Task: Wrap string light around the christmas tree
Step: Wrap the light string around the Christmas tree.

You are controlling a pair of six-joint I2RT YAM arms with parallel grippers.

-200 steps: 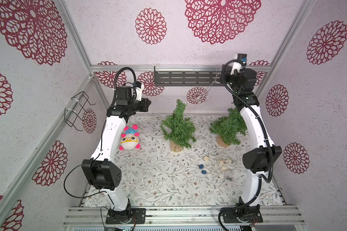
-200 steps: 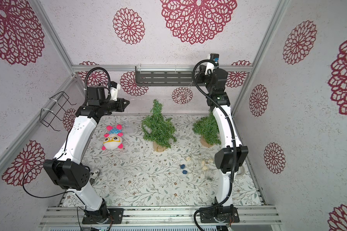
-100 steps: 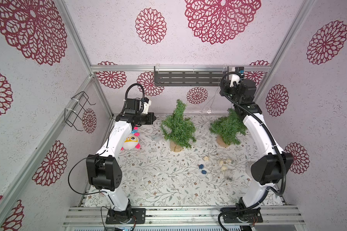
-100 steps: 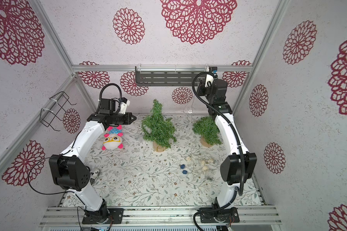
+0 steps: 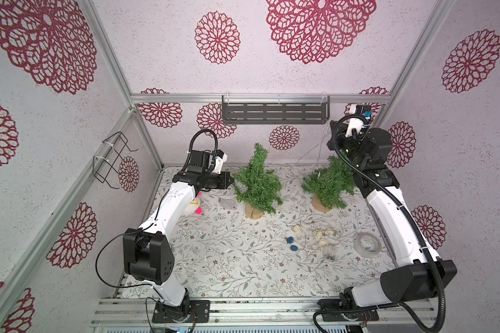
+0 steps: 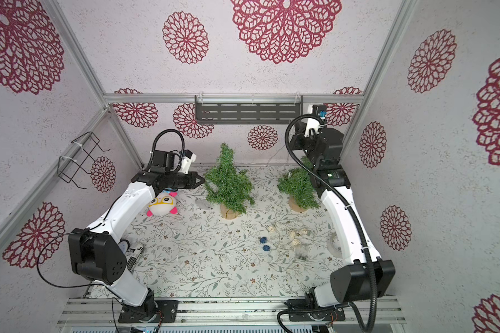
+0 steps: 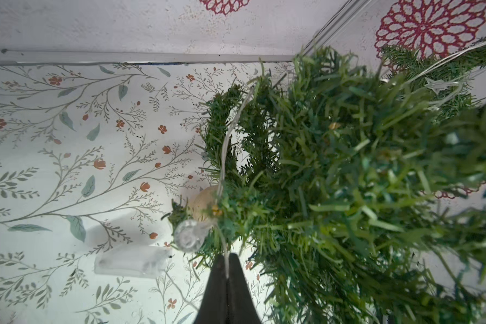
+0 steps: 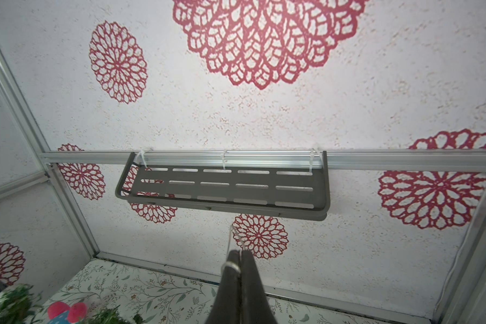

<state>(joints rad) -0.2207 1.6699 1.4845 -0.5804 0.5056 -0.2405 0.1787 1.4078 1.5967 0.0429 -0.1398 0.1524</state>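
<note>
Both top views looked from high above the front edge, down and toward the back wall, far enough off to take in the whole worktop point(image 5: 228, 259), both arms and the wall shelf point(image 5: 274, 118); the pair overlapped almost entirely. The left wrist camera sat close behind the left fingers point(image 7: 218, 289), facing along them over the worktop into the tree point(image 7: 348, 168) just ahead, which both top views also showed. The right wrist camera, held high, faced along the right fingers point(image 8: 250, 280) at the back wall and the same shelf, from nearer.
</note>
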